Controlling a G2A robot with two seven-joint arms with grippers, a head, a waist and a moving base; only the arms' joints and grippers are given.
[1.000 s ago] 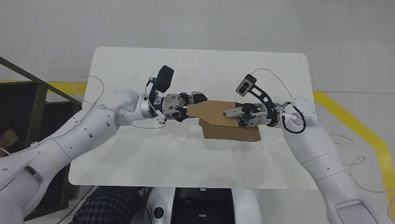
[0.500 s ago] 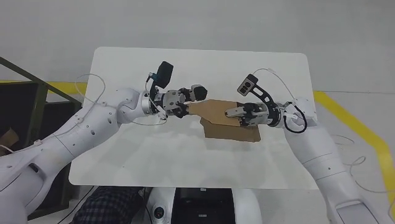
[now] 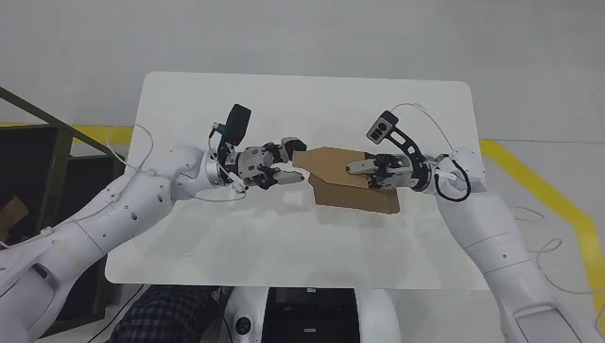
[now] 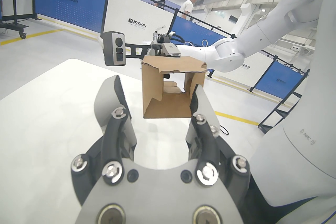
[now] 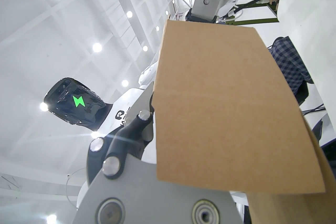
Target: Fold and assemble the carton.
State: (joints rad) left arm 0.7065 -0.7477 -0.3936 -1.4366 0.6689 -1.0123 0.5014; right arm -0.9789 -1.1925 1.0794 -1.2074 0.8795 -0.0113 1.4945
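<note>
A white table [image 3: 189, 239] in a bright hall with printed blue barrier panels has the brown carton [image 3: 354, 184] near its middle, opened into a hollow sleeve. The right gripper [image 3: 362, 167] is clamped on the carton's top panel. The left gripper [image 3: 298, 160], fingers spread wide, is just beside the carton's open end, where inner flaps show.

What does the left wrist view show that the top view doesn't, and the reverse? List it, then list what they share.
Left wrist view: the carton's hollow inside, seen through its open end, which faces the open left gripper across a gap; also its ragged top edge.
Top view: the carton's closed top panel from above, and the white table's whole outline with both arms over it.
Shared: the carton, the left gripper, and the right gripper holding the carton's top panel at the far end.
</note>
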